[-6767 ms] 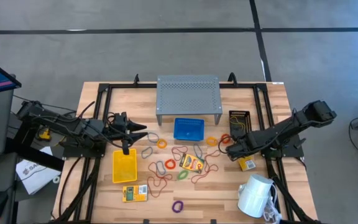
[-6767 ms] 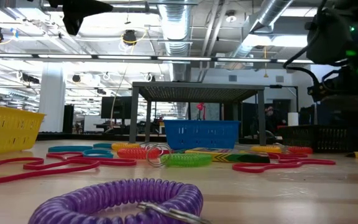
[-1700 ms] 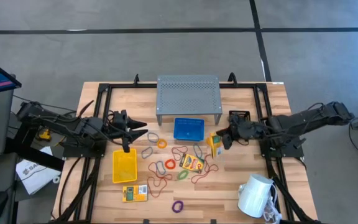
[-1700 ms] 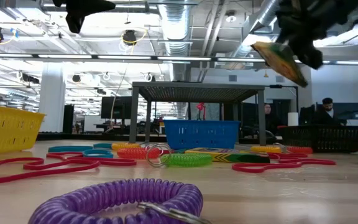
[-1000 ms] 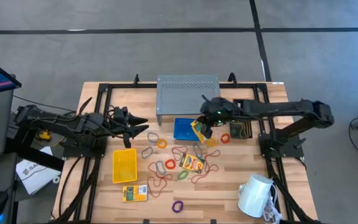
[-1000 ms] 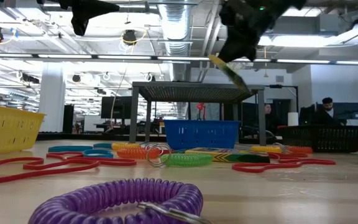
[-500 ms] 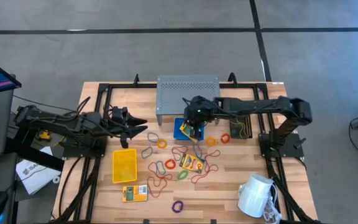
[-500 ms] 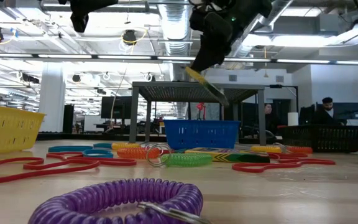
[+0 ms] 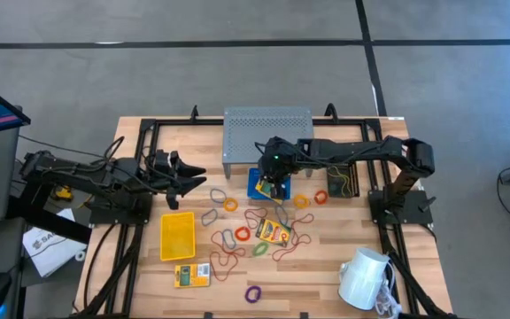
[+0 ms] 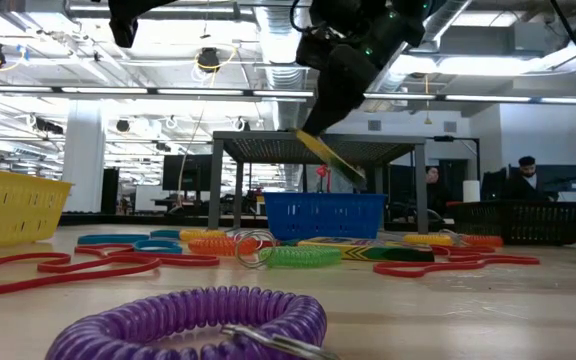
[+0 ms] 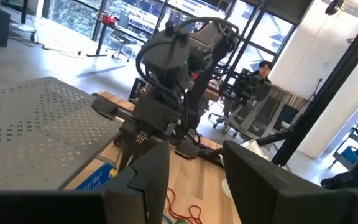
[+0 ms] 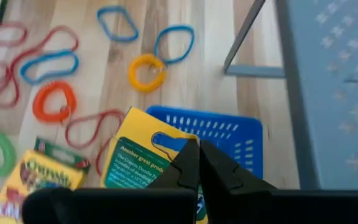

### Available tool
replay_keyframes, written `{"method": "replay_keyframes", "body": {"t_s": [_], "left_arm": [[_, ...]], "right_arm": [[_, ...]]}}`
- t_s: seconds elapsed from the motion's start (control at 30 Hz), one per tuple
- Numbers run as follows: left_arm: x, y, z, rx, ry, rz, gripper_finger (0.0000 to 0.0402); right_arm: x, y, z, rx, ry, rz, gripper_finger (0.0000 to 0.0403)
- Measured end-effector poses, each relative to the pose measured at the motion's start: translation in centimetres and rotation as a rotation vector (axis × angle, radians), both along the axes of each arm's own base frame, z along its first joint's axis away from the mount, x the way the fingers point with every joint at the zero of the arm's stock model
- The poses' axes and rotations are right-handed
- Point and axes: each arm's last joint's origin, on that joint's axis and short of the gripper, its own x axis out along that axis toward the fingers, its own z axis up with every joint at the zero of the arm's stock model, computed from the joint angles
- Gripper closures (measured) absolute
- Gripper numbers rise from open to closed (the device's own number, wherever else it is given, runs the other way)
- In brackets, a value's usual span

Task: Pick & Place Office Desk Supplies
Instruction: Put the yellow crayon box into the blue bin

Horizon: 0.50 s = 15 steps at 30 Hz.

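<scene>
Yellow packet [image 12: 143,163] in R end effector [image 12: 197,163]

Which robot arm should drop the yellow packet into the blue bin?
The right one. Its tool already holds the yellow packet right above the blue bin, while the left tool waits empty, off to the side.

High view: even, bright light from above, soft short shadows on the wood surface [image 9: 343,257]. Low view: ceiling strip lights [image 10: 218,95] glare white; purple coil [image 10: 193,322] in foreground blurred, arm silhouetted dark vs. ceiling. Left wrist view: daylight thru windows [image 11: 135,18], slightly washed out. Right wrist view: soft focus, claw [image 12: 199,163] dark & blurred.
</scene>
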Motion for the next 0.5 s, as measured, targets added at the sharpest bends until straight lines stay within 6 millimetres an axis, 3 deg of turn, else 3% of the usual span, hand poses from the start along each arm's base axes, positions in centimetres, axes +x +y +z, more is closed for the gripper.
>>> {"method": "replay_keyframes", "body": {"t_s": [0.5], "left_arm": [[0.0,0.0,0.0,0.000,0.000,0.001,0.0257]], "right_arm": [[-0.6,-1.9,-0.2,-0.052,0.023,0.118,0.0403]]}}
